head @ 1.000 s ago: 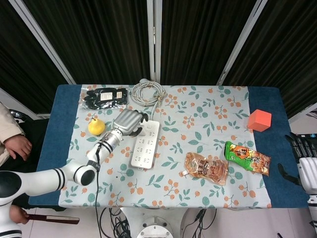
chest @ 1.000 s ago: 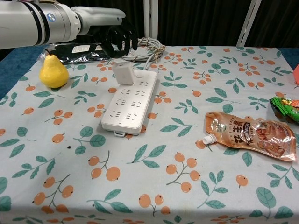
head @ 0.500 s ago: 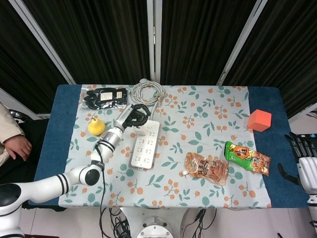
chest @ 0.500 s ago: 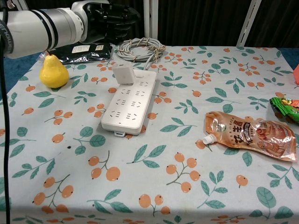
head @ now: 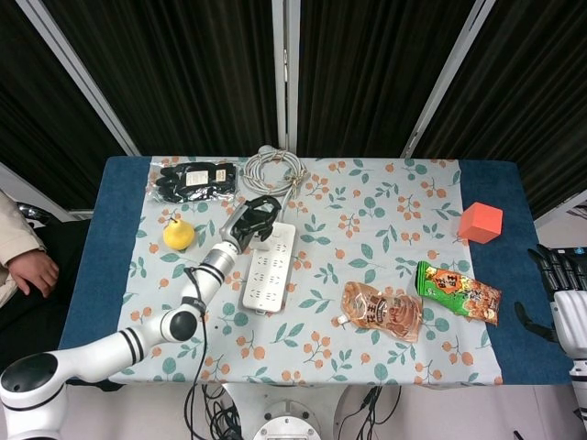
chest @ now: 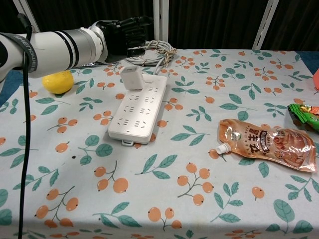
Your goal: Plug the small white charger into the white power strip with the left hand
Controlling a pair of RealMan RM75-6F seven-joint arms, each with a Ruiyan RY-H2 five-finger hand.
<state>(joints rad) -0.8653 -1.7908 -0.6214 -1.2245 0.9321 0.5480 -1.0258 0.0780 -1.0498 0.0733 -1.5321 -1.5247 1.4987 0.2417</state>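
Observation:
The small white charger [chest: 131, 77] stands upright on the far end of the white power strip [chest: 139, 109], which lies flat on the floral cloth. My left hand [chest: 125, 37] hovers just behind and above the charger, apart from it, fingers curled and holding nothing. In the head view the left hand [head: 255, 218] covers only the top left corner of the power strip [head: 268, 270], hiding most of the charger. My right hand [head: 563, 277] rests at the table's far right edge, fingers apart and empty.
A coiled grey cable [chest: 149, 51] lies behind the strip. A yellow pear [head: 178, 235] and a black package [head: 193, 180] sit at the left. A brown pouch [chest: 269, 144], a green snack packet [head: 459, 291] and an orange cube [head: 481, 222] lie to the right.
My left hand has risen and drawn back a little. The charger stays standing on the strip. The right hand has not moved.

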